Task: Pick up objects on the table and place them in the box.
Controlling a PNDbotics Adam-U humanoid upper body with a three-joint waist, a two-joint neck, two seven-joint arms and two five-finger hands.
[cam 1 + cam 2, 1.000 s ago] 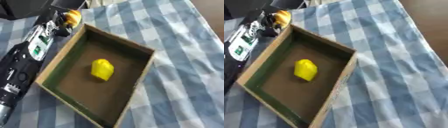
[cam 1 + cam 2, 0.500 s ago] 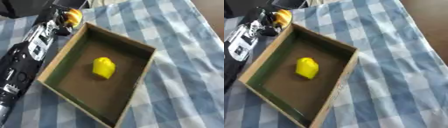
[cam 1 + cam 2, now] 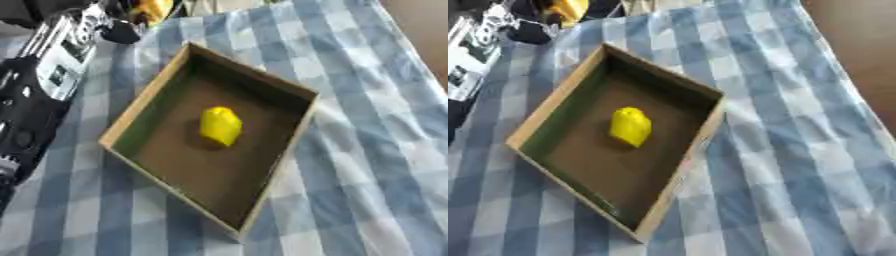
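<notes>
**Box holds one yellow object**

Box [image 3: 153,95] sits askew on your desk [image 3: 367,150], which is covered by a blue and white checked cloth. It is open at the top, with tan cardboard walls and a dark brown floor. Inside it, near the middle, lies a yellow object [image 3: 220,126], rounded and resting on the floor, apart from all four walls.

Your left arm [image 3: 44,85] comes in along the left edge, black with a silver and white section, lying beside the box's left wall. Your left hand [image 3: 544,22] shows at the top left, past the box's far corner, dark and blurred, with something orange-yellow [image 3: 566,9] right at it. You cannot tell from these views whether the fingers are released, clenched or grasping that orange-yellow thing. Your right hand does not appear in either view.
</notes>
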